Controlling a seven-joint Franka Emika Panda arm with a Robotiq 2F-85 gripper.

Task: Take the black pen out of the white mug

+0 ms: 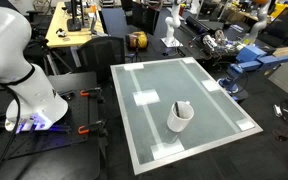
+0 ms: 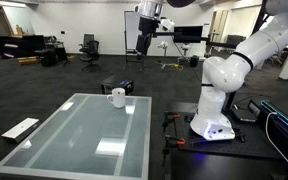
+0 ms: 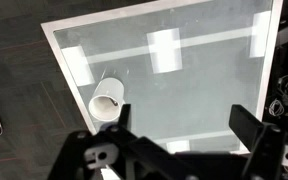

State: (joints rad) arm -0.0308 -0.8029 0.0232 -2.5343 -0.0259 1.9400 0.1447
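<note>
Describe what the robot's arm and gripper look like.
The arm is glossy white, built of rounded, bulbous segments, with a bluish light at its base. The gripper is matte black, with two blocky fingers on an angular body.

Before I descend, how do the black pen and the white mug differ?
The black pen is thin and dark; the white mug is wide, round and pale. The mug stands upright on the glass table; the pen leans inside it, poking past the rim. Both sit together, clear of the open gripper.
</note>
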